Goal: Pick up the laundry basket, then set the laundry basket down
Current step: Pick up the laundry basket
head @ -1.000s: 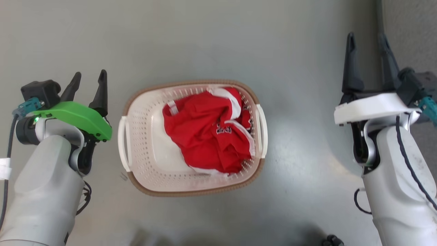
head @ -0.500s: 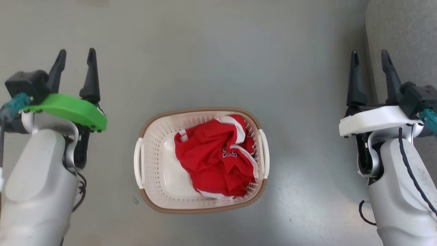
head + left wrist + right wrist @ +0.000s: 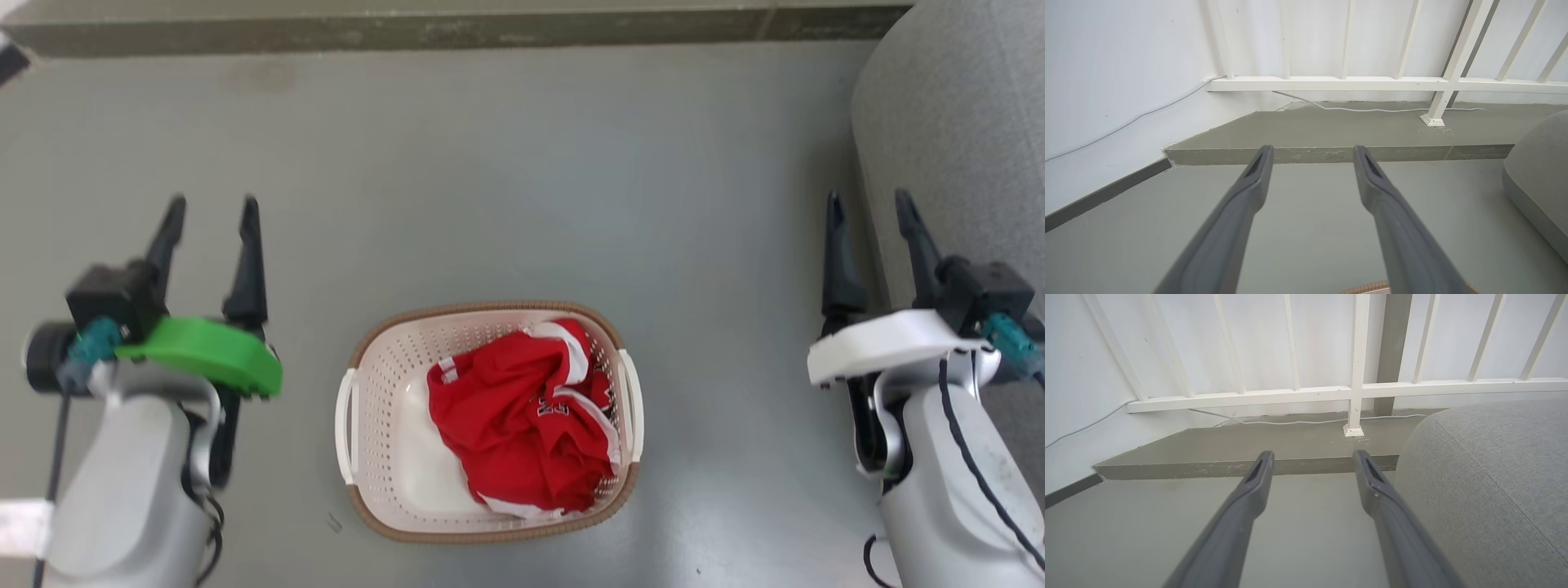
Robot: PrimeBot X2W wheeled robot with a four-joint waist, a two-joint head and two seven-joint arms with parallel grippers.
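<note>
The shallow oval cream-white plastic laundry basket [image 3: 482, 308] (red cloth [image 3: 514, 425] inside) rests on the grey floor [image 3: 522, 163] at six o'clock. The left gripper [image 3: 212, 208] at nine and right gripper [image 3: 867, 200] at three hang with fingers released. Drawing the arms further away from the basket likely comes next.

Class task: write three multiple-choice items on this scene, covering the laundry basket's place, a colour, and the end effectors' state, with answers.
1. Where is the laundry basket? A) on the floor between the arms; B) on a table; C) lifted by one handle.
2. What colour is the garment in it? A) blue; B) red; C) yellow.
3. How are the left end effector and right end effector? A) both shut on handles; B) both open, empty; C) one open, one shut.
Answers: 1 A, it rests on the floor, untouched; 2 B, red cloth with white trim; 3 B, fingers apart in both wrist views, nothing between.
</note>
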